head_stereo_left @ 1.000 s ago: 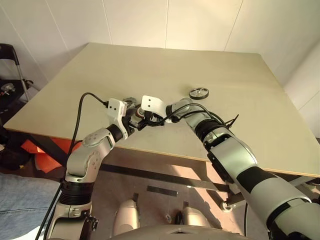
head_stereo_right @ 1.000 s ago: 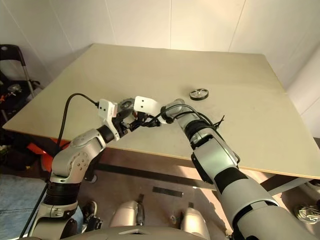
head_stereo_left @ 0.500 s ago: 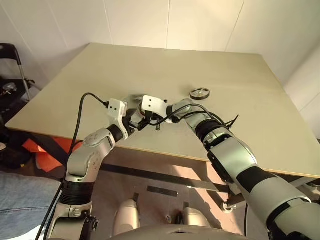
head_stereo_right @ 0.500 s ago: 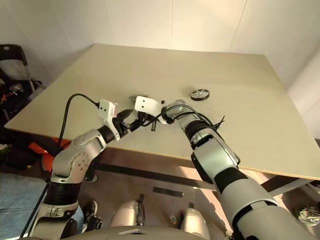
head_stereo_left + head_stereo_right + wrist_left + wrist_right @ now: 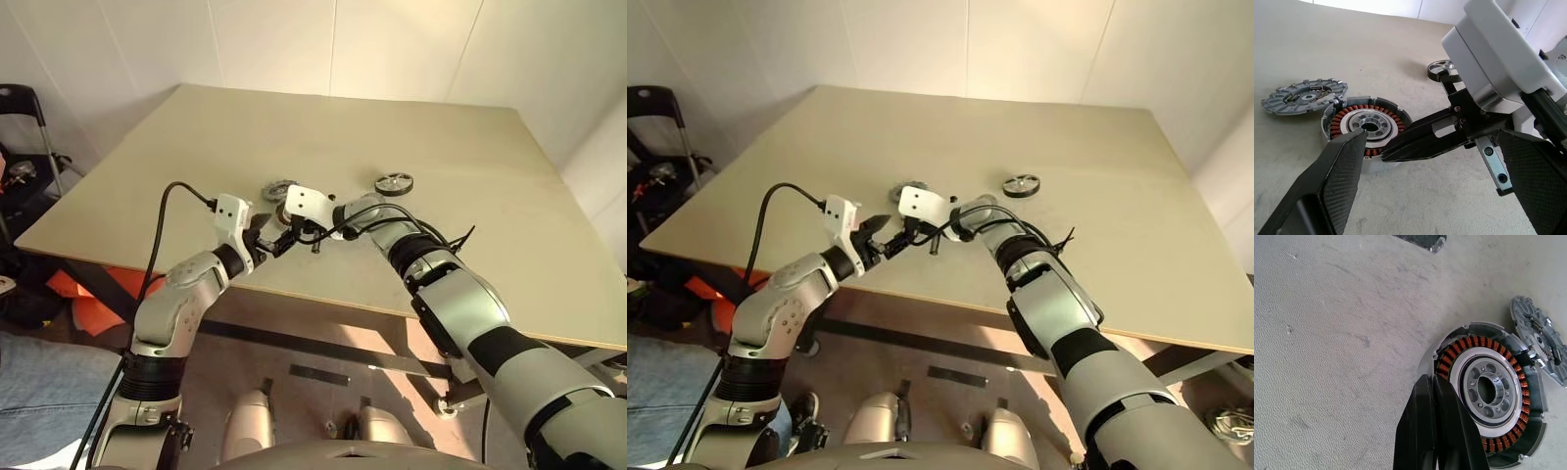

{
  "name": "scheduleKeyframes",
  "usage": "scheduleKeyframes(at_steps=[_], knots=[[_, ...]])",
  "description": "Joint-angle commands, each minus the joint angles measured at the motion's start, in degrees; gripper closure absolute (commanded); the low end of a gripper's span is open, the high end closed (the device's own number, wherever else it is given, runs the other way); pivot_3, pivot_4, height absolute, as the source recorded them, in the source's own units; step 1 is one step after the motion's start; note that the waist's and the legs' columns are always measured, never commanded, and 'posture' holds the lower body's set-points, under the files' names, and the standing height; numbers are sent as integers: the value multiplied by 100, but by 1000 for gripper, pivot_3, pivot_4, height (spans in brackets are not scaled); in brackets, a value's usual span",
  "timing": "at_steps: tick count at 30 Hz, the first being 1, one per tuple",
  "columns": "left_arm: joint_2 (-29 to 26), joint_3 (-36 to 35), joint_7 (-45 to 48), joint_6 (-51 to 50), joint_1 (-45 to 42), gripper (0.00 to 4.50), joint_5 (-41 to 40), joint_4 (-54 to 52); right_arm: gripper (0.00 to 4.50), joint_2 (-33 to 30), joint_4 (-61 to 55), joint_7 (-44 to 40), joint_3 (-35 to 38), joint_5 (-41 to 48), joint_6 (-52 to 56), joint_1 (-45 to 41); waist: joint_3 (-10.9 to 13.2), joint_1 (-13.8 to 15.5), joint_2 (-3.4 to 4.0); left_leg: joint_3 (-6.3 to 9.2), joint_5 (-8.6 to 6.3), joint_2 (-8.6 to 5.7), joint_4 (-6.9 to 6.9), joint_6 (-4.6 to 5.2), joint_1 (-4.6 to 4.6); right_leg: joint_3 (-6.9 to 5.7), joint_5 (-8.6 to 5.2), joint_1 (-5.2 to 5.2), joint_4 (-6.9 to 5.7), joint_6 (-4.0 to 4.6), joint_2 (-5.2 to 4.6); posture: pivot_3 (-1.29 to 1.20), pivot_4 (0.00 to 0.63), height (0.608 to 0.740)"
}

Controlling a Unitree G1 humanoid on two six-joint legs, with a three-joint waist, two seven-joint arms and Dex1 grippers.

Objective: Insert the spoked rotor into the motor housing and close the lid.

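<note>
**Desk:** What did the hands look like?

**Me:** My right gripper (image 5: 1436, 382) was pinched together on the rim of the motor housing (image 5: 1488, 392). My left gripper (image 5: 1440, 147) stood spread wide and held nothing, with the right one's fingers between its own.

**Desk:** Anything hidden?

**Me:** From the head, the right wrist covered most of the housing. I could read no writing anywhere.

**Desk:** And the parts?

**Me:** The housing showed copper windings around a silver hub. The lid (image 5: 1304, 95) lay just beside it, possibly touching. The spoked rotor (image 5: 394, 183) lay well apart on the table (image 5: 294, 127).
</note>
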State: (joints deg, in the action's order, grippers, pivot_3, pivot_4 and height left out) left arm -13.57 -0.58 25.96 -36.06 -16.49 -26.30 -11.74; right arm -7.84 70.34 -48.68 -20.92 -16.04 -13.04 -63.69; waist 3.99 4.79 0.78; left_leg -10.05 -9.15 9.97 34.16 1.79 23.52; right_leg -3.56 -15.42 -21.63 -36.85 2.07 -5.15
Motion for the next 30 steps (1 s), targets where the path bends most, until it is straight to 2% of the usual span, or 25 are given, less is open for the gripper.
scheduleKeyframes(at_steps=[1, 11, 21, 30], knots=[[-5, -27, 66, 168, -182, 0, -38, -179, 4472, -261, -8, 25, 65, -79, 63, 89, 1, 41, 1, 0, 0, 0, 0, 0, -2, 0, 0, 3, 0, 0, 0, 0, 0, 740], [-1, -5, 77, 192, -211, 0, -4, -117, 4472, -355, -77, -26, 137, -45, 124, 211, 2, 69, 4, 2, -1, 0, -2, -1, -34, 0, 0, 39, 1, 0, 0, 0, 0, 740], [51, 59, 56, 278, -125, 0, 17, -105, 4472, -1239, -832, -469, 331, 115, 196, 649, 3, 128, 4, -2, -2, -10, 0, 2, -29, 1, -1, 62, 9, -1, -8, 0, 0, 740], [115, 161, 78, 333, -140, 0, 40, -10, 4472, -1975, -2435, -907, 558, 435, 835, 1524, 3, 134, 2, -1, -1, -8, 0, 3, -28, 1, -2, 61, 15, -3, -6, 0, 0, 740]])
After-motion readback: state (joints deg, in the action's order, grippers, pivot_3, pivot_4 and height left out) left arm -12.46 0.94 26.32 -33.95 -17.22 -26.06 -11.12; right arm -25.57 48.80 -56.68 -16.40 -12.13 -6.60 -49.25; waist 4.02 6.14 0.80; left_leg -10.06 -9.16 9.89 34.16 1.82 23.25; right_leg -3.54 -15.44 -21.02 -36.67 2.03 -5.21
